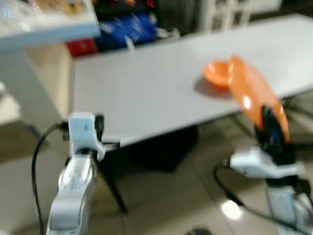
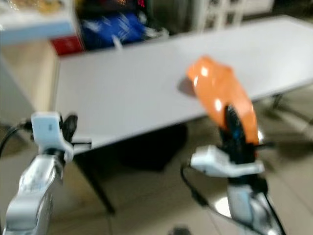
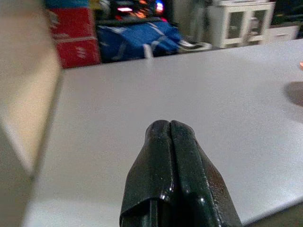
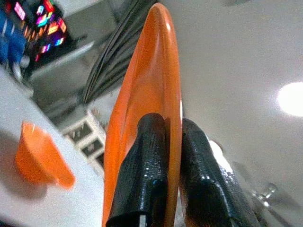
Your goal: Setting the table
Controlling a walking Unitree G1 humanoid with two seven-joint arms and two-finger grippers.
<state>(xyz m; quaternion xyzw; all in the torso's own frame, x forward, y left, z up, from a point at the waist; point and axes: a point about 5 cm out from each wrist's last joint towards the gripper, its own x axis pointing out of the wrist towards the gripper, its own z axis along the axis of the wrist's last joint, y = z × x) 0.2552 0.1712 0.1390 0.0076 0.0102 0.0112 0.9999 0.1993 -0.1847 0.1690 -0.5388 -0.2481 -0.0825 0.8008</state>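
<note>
Left eye view, blurred: a long grey table [image 1: 156, 83] runs across the scene, and the right gripper [image 1: 270, 128] at about 4 o'clock holds an orange plate [image 1: 257, 95] by its rim, tilted steeply on edge above the table's near edge. In the right wrist view the two black fingers [image 4: 144, 165] are pinched tight on the plate, one on each face. An orange bowl [image 1: 217, 73] sits on the table at about 2 o'clock, just beyond the plate's far rim; whether they touch cannot be told.

The left gripper [image 3: 171, 142] hangs at about 8 o'clock, near the table's near corner, its fingers pressed fully together with nothing between them. Behind the table at 12 o'clock lie a blue bag [image 1: 124, 29] and a red box [image 1: 80, 47], with a white cabinet [image 3: 239, 21] further along. A pale counter [image 1: 44, 24] juts in at 10 o'clock. Tiled floor [image 1: 166, 196] lies beneath, and black table legs [image 1: 115, 188] run down beside the left arm.
</note>
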